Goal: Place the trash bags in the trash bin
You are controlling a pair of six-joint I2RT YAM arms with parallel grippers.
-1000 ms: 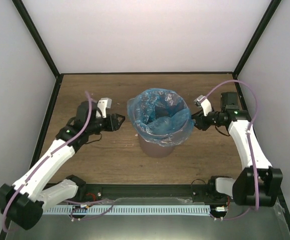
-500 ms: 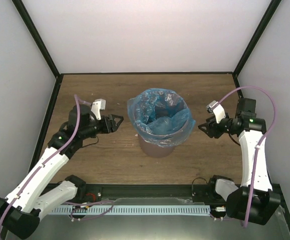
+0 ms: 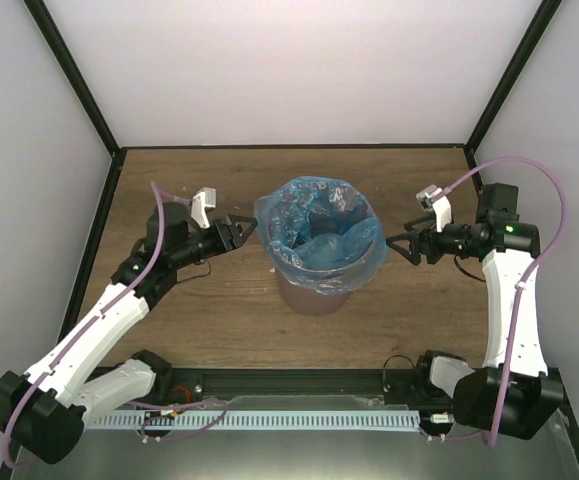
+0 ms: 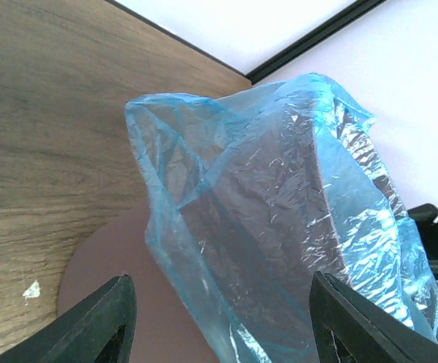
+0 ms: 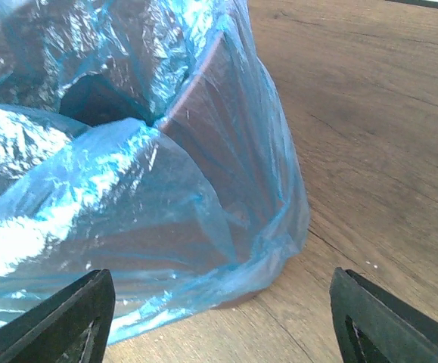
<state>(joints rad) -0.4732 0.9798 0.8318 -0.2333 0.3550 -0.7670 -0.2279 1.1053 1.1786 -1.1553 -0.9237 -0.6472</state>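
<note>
Trash bag (image 3: 321,235) lies just ahead of both wide, empty jaws, lining the trash bin (image 3: 314,296) with its edge draped over the rim. Left gripper (image 3: 239,232) and right gripper (image 3: 399,247) have edged back toward it, likely to neaten the overhang.

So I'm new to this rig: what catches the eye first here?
A glossy light-blue trash bag lines the mauve-brown trash bin in the middle of the wooden table, its edge draped over the rim. The left gripper and right gripper flank it, both open, empty.
</note>
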